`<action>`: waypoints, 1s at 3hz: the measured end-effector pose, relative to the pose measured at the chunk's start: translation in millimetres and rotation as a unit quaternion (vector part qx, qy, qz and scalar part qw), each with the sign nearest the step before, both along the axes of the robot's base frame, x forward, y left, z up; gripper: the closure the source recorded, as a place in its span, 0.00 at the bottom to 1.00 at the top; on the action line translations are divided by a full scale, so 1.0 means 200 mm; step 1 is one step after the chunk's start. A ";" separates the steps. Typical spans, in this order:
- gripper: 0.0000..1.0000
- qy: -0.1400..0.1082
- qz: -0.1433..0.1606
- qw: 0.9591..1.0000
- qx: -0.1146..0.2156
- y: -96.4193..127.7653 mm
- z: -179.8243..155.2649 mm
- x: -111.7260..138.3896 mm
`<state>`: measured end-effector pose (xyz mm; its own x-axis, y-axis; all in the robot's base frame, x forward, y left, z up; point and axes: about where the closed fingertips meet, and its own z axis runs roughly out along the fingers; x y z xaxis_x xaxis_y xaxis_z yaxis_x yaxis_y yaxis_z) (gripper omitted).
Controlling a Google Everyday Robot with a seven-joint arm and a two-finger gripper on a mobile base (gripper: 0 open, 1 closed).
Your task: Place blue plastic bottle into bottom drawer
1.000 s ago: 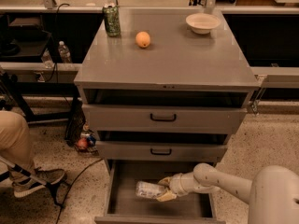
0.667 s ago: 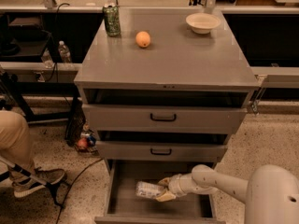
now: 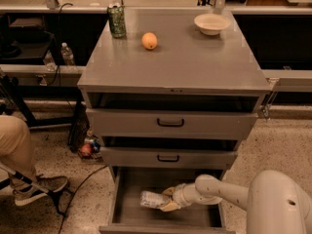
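Note:
The blue plastic bottle [image 3: 152,199] lies on its side inside the open bottom drawer [image 3: 127,209] of the grey cabinet, left of the middle. My gripper [image 3: 168,199] reaches into the drawer from the right. Its tan fingers sit above and below the bottle's right end and are closed on it. My white arm [image 3: 224,191] runs from the lower right corner to the drawer.
On the cabinet top [image 3: 185,62] stand a green drink can [image 3: 116,21], an orange [image 3: 149,41] and a white bowl [image 3: 211,23]. The two upper drawers [image 3: 170,123] stand slightly ajar. A seated person's leg and shoe [image 3: 29,184] are at the left, with cables on the floor.
The gripper and bottle have moved slightly down in the drawer across the frames.

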<state>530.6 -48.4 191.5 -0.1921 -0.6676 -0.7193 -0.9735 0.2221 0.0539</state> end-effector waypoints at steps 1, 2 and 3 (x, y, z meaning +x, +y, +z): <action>0.97 0.014 -0.011 1.000 -0.002 0.00 -0.08 -0.01; 0.74 0.023 -0.016 1.000 -0.002 0.00 -0.12 -0.01; 0.51 0.027 -0.015 1.000 0.001 0.01 -0.13 -0.01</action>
<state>528.3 -46.5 165.1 -0.2509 -0.6601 -0.7080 -0.9621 0.2507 0.1072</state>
